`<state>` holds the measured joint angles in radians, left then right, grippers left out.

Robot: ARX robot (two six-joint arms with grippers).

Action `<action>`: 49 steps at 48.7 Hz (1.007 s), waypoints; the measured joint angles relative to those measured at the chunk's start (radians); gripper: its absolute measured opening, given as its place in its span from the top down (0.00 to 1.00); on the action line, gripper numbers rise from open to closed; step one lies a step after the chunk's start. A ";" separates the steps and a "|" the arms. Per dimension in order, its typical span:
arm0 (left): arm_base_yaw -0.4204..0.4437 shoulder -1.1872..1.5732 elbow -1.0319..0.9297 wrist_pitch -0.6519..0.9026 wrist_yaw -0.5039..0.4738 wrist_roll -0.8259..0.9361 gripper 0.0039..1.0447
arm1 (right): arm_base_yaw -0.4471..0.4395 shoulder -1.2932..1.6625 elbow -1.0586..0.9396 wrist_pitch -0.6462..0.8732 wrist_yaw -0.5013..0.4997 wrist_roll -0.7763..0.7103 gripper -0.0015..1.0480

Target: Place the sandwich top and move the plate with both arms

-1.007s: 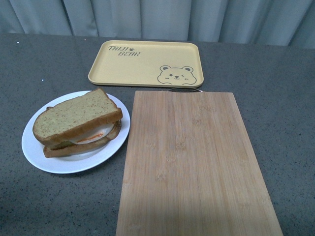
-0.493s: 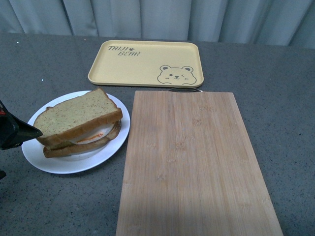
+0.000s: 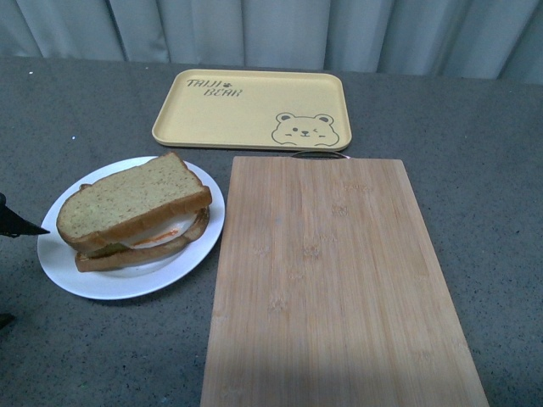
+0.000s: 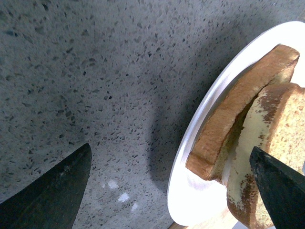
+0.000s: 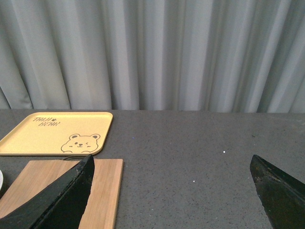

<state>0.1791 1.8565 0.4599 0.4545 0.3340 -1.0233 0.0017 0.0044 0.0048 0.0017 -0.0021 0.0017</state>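
The wooden board [image 3: 331,280] is laid nearest, reaching from the near edge of the grey speckled surface [image 3: 501,212] toward its middle. To the left of the board, just beside its long edge, the plate [image 3: 102,284] is set. The sandwich is stacked on it: the sandwich top [image 3: 127,202] is laid uppermost, slightly tilted, over a white and orange filling and a lower slice [image 3: 119,257]. At the far left edge of the front view, one dark fingertip [image 3: 25,227] of the left pincer [image 4: 167,191] is seen, pointed at the plate's left rim and just beside it. In the left wrist view this pincer is shown released, its fingers spread wide with nothing held. The plate's rim and the crust edges of the bread are seen in the gap between them. The right pincer [image 5: 169,195] is likewise spread apart and empty, held above the surface. Beyond the board's far end, the yellow tray [image 3: 246,106] with a bear drawing is laid flat. The far side is closed by a grey curtain [image 3: 280,30].
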 joint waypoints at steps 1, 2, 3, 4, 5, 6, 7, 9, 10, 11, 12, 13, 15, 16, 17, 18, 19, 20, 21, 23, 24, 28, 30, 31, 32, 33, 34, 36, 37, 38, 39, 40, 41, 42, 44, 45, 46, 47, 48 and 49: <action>-0.001 0.006 0.003 -0.002 0.001 0.000 0.06 | 0.000 0.000 0.000 0.000 0.000 0.000 0.09; -0.003 0.016 0.012 -0.013 0.000 -0.002 0.06 | 0.000 0.000 0.000 0.000 0.000 0.000 0.09; -0.006 0.026 0.019 -0.018 -0.001 -0.005 0.06 | 0.000 0.000 0.000 0.000 0.000 0.000 0.09; -0.006 0.029 0.021 -0.018 0.000 -0.006 0.06 | 0.000 0.000 0.000 0.000 0.000 0.000 0.09; -0.007 0.035 0.026 -0.020 0.000 -0.006 0.06 | 0.000 0.000 0.000 0.000 0.000 0.000 0.09; -0.009 0.040 0.031 -0.025 -0.001 -0.006 0.06 | 0.000 0.000 0.000 0.000 0.000 0.000 0.09; -0.010 0.045 0.035 -0.028 -0.001 -0.006 0.06 | 0.000 0.000 0.000 0.000 0.000 0.000 0.09; -0.013 0.053 0.042 -0.028 0.000 -0.008 0.06 | 0.000 0.000 0.000 0.000 0.000 0.000 0.09; -0.013 0.055 0.044 -0.029 0.001 -0.007 0.06 | 0.000 0.000 0.000 0.000 0.000 0.000 0.09; -0.014 0.059 0.050 -0.032 0.002 -0.007 0.06 | 0.000 0.000 0.000 0.000 0.000 0.000 0.09; -0.017 0.063 0.056 -0.037 0.002 -0.007 0.06 | 0.000 0.000 0.000 0.000 0.000 0.000 0.09; -0.019 0.067 0.062 -0.040 0.002 -0.006 0.07 | 0.000 0.000 0.000 0.000 0.000 0.000 0.09; -0.023 0.075 0.074 -0.054 0.002 -0.001 0.12 | 0.000 0.000 0.000 0.000 0.000 0.000 0.09; -0.023 0.081 0.085 -0.067 0.002 -0.001 0.15 | 0.000 0.000 0.000 0.000 0.000 0.000 0.09; -0.024 0.083 0.089 -0.071 0.002 -0.002 0.17 | 0.000 0.000 0.000 0.000 0.000 0.000 0.09; -0.024 0.090 0.096 -0.072 -0.001 -0.003 0.20 | 0.000 0.000 0.000 0.000 0.000 0.000 0.09; -0.025 0.095 0.102 -0.072 -0.002 -0.003 0.23 | 0.000 0.000 0.000 0.000 0.000 0.000 0.09; -0.026 0.101 0.109 -0.074 -0.002 -0.003 0.25 | 0.000 0.000 0.000 0.000 0.000 0.000 0.09; -0.027 0.108 0.119 -0.079 -0.003 -0.003 0.29 | 0.000 0.000 0.000 0.000 0.000 0.000 0.09; -0.029 0.119 0.134 -0.089 -0.005 -0.008 0.34 | 0.000 0.000 0.000 0.000 0.000 0.000 0.09; -0.032 0.126 0.143 -0.095 -0.004 -0.009 0.38 | 0.000 0.000 0.000 0.000 0.000 0.000 0.09; -0.041 0.148 0.172 -0.106 -0.003 -0.018 0.50 | 0.000 0.000 0.000 0.000 0.000 0.000 0.09; -0.045 0.157 0.184 -0.108 -0.003 -0.023 0.55 | 0.000 0.000 0.000 0.000 0.000 0.000 0.09; -0.046 0.162 0.190 -0.107 0.000 -0.027 0.58 | 0.000 0.000 0.000 0.000 0.000 0.000 0.09; -0.048 0.166 0.196 -0.107 0.000 -0.027 0.62 | 0.000 0.000 0.000 0.000 0.000 0.000 0.09; -0.051 0.169 0.200 -0.107 0.000 -0.029 0.65 | 0.000 0.000 0.000 0.000 0.000 0.000 0.09; -0.055 0.171 0.204 -0.108 0.000 -0.031 0.70 | 0.000 0.000 0.000 0.000 0.000 0.000 0.09; -0.063 0.170 0.204 -0.106 0.017 -0.029 0.78 | 0.000 0.000 0.000 0.000 0.000 0.000 0.09; -0.065 0.169 0.203 -0.103 0.023 -0.028 0.81 | 0.000 0.000 0.000 0.000 0.000 0.000 0.09; -0.069 0.165 0.201 -0.098 0.035 -0.027 0.85 | 0.000 0.000 0.000 0.000 0.000 0.000 0.09; -0.069 0.163 0.200 -0.095 0.039 -0.027 0.86 | 0.000 0.000 0.000 0.000 0.000 0.000 0.09; -0.070 0.160 0.198 -0.090 0.045 -0.028 0.88 | 0.000 0.000 0.000 0.000 0.000 0.000 0.09; -0.071 0.151 0.190 -0.072 0.053 -0.029 0.91 | 0.000 0.000 0.000 0.000 0.000 0.000 0.09; -0.071 0.147 0.187 -0.063 0.058 -0.029 0.93 | 0.000 0.000 0.000 0.000 0.000 0.000 0.09; -0.069 0.138 0.177 -0.041 0.068 -0.032 0.96 | 0.000 0.000 0.000 0.000 0.000 0.000 0.09; -0.069 0.134 0.169 -0.024 0.069 -0.034 0.96 | 0.000 0.000 0.000 0.000 0.000 0.000 0.09; -0.069 0.132 0.163 -0.011 0.069 -0.037 0.96 | 0.000 0.000 0.000 0.000 0.000 0.000 0.09; -0.070 0.132 0.151 0.012 0.071 -0.042 0.96 | 0.000 0.000 0.000 0.000 0.000 0.000 0.09; -0.070 0.132 0.144 0.029 0.071 -0.045 0.96 | 0.000 0.000 0.000 0.000 0.000 0.000 0.09; -0.070 0.132 0.130 0.056 0.075 -0.050 0.96 | 0.000 0.000 0.000 0.000 0.000 0.000 0.09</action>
<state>0.1093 1.9888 0.5903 0.5106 0.4091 -1.0737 0.0017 0.0044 0.0048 0.0017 -0.0021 0.0017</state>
